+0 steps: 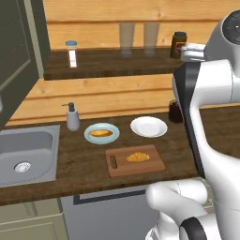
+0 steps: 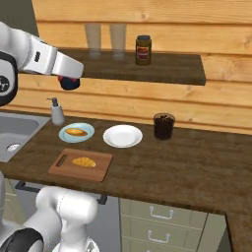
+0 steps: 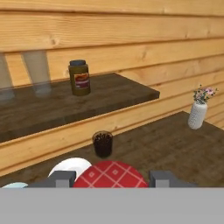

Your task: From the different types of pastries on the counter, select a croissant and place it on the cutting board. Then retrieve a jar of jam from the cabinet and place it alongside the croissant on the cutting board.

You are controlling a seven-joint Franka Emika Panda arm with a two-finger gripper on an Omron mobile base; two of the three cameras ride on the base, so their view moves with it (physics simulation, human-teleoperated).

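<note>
One jar of jam point(image 3: 110, 174) clamped in pincer point(image 2: 69, 82), upper left of frame; lower upright onto cutting board point(image 2: 59, 169), beside croissant point(image 2: 83, 162).

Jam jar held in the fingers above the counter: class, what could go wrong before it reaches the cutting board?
1. The jar of jam hangs high above the counter in the gripper; if the grip slips, it could fall and roll.
2. The croissant lies mid-board, so the cutting board has little bare space; the jar could land on the pastry or overhang an edge.
3. The soap dispenser and blue plate stand near the descent path and might be knocked.
</note>
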